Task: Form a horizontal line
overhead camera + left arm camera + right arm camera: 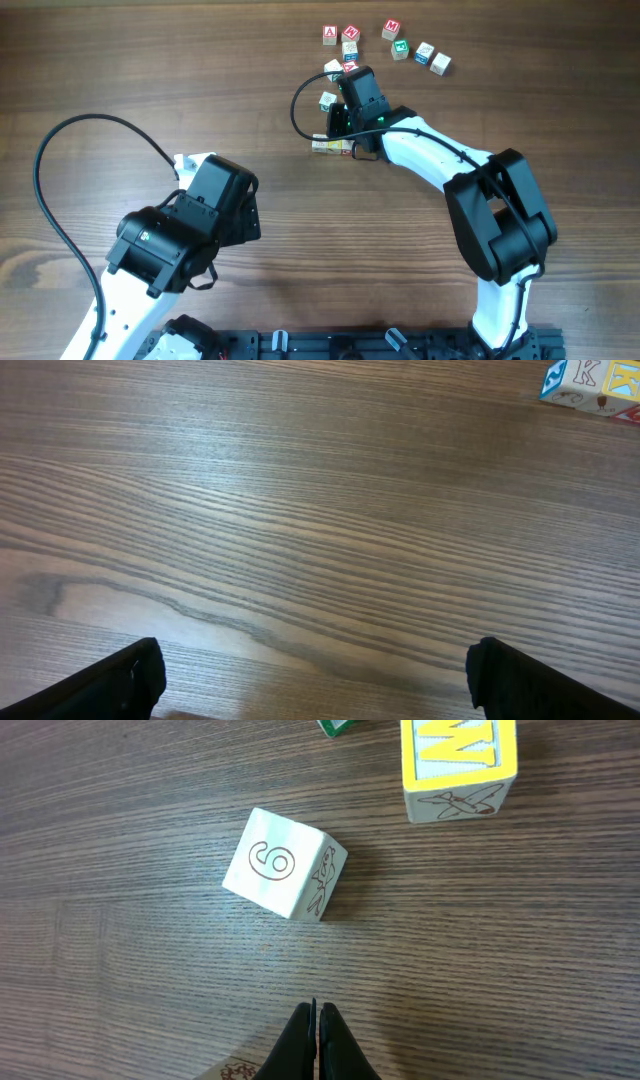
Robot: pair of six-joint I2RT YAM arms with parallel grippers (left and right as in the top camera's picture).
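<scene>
Dark wood-grain tabletop, nothing on it but letter cubes. Task row sits just off 12 o'clock from table centre. It's a short left-right line of tiny cubes, looks like 3, with the right end partly hidden under the R arm. R gripper hangs right over that spot with its fingers pressed together and nothing between them. In the wrist view the white "6" cube lies rotated at its 12 o'clock, apart from the tips, and the yellow W cube is at 1 o'clock. Loose cubes are scattered at 12-1 o'clock of the row, well apart from it. L gripper is at approx 8 o'clock of the row with fingers spread wide and empty, over bare wood. Handling, my call: the cubes are small, light, rigid wood and not fragile, but their smooth faces prob slide easily on this surface. Best hold is on two opposite flat faces, jaws square to the cube, since a corner grip would prob spin it. Shut tips could also nudge one along, but a touch may knock the neighbours out of line.
</scene>
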